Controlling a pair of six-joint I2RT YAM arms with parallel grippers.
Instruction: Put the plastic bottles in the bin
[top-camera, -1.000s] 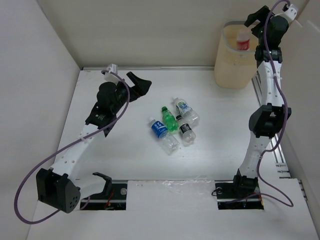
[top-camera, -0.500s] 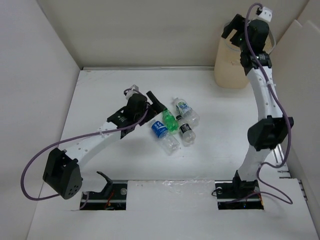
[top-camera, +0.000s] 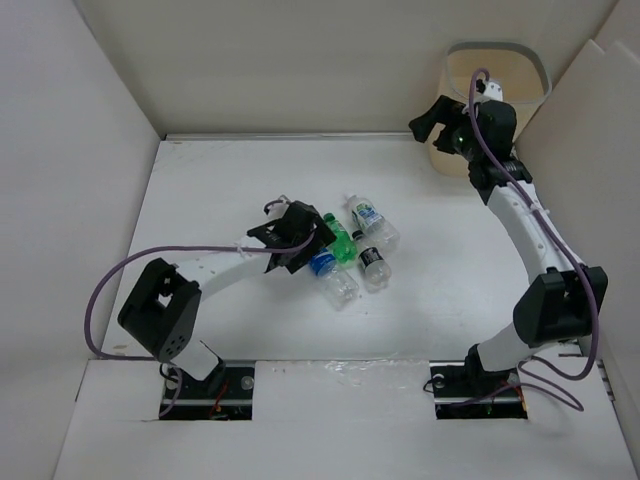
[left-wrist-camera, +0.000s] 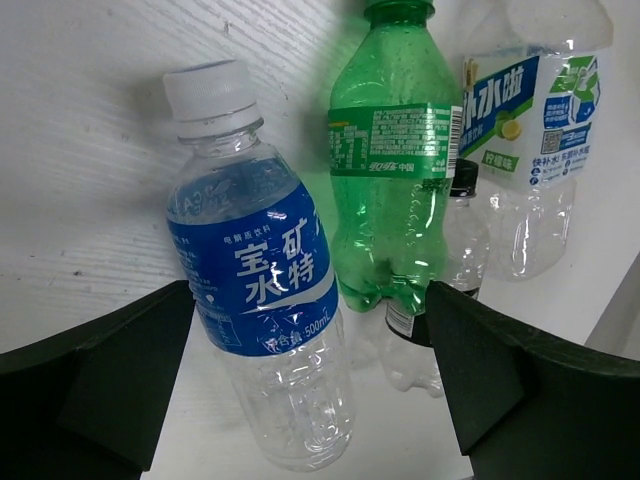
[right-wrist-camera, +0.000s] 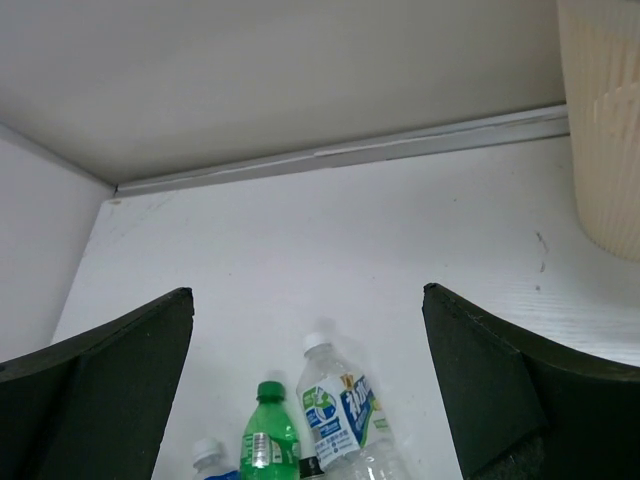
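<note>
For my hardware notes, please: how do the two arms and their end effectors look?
The left arm and the right arm have white links between bulky black joints. The left end effector and the right end effector are black, each with two broad wedge-shaped fingers. A loose purple cable runs along each arm.

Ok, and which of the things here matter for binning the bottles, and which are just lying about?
For the job:
blue-label bottle, green bottle, white-label bottle and black-label bottle, all lying on the table
beige bin
left gripper, open over the bottles
right gripper, open and empty

Lying about:
nothing loose that I can see, only the rig's purple cables
</note>
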